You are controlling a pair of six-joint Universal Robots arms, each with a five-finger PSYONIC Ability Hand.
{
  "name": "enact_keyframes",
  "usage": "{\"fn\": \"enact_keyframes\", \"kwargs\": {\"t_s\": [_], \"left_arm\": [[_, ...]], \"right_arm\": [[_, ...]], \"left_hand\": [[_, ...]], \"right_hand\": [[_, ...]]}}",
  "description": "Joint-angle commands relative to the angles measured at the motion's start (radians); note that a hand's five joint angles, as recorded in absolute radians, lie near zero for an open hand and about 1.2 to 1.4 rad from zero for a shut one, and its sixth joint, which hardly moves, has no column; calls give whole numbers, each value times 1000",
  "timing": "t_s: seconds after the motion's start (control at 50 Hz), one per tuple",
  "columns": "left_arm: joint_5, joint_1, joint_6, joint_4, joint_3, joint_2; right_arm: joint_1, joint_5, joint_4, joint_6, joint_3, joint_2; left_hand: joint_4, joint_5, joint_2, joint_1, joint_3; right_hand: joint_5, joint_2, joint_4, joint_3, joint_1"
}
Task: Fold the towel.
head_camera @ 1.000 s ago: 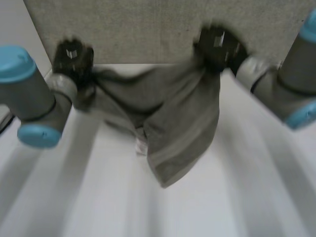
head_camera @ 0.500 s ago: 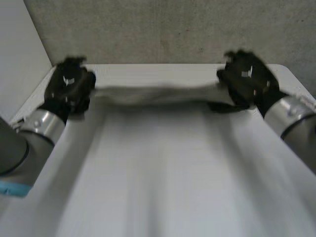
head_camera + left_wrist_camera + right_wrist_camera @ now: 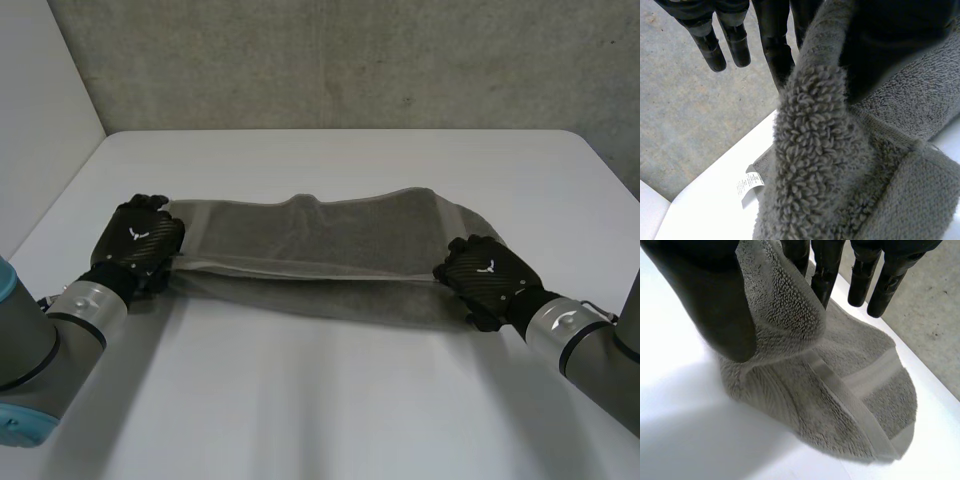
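Between two robot hands (image 3: 138,243) (image 3: 487,272), one towel (image 3: 320,238)

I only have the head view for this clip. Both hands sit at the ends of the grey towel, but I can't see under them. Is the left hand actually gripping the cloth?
Observer: Yes. In the left wrist view the left hand pinches a thick fold of the towel between its thumb and a finger.
Operator: And the right one?
Observer: No, it is letting go. The right hand still has a fold of the towel between its fingers and the thumb.
Operator: Any tag on the towel?
Observer: A white care label sticks out at the towel's edge, over the table, beyond the left hand's fingertips.
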Motion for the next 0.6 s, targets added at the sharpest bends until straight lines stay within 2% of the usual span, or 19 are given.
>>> {"fn": "enact_keyframes", "kwargs": {"t_s": [0.02,0.06,0.14,0.16,0.18,0.24,0.32,0.34,0.36,0.38,0.42,0.44,0.6], "left_arm": [[-1,3,3,0,-6,1],[1,9,3,-2,-6,3],[1,14,3,-3,-15,4],[1,16,3,-3,-20,6],[1,16,3,-3,-20,6],[1,16,3,-5,-23,7],[1,14,3,-5,-23,7],[1,14,3,-5,-23,7],[1,14,3,-5,-23,7],[1,13,3,-5,-23,7],[1,13,3,-6,-23,7],[1,13,3,-6,-23,7],[1,13,3,-6,-31,11]], "right_arm": [[-40,-21,57,-23,-12,-9],[-48,-47,93,-52,-15,-9],[-82,-115,181,-141,-23,-12],[-101,-136,234,-198,-25,-20],[-120,-162,294,-257,-28,-37],[-145,-198,388,-336,-34,-63],[-151,-203,400,-339,-43,-72],[-151,-204,391,-335,-46,-73],[-151,-204,391,-335,-46,-74],[-152,-204,379,-327,-46,-74],[-151,-207,357,-316,-46,-75],[-152,-207,333,-304,-43,-80],[-171,-253,246,-302,-20,-103]], "left_hand": [[-59,56,57,97,-51],[-59,56,57,97,-51],[-59,56,57,97,-51],[-59,56,57,97,-51],[-59,56,57,97,-51],[-59,56,57,97,-51],[-59,56,57,97,-51],[-59,56,57,97,-51],[-59,56,57,97,-51],[-59,56,57,97,-51],[-59,56,57,97,-51],[-59,56,57,97,-51],[-59,56,57,97,-51]], "right_hand": [[-49,-83,-76,-43,-45],[-35,-69,-76,-43,-31],[156,122,-76,-43,160],[284,250,-76,-43,288],[581,547,-76,-43,585],[584,550,-76,-43,588],[584,550,-76,-43,588],[225,190,-76,-43,228],[221,187,-76,-43,225],[32,-2,-76,-43,36],[-52,-86,-76,-43,-48],[-171,-205,-76,-43,-167],[-199,-233,-76,-43,-195]]}}
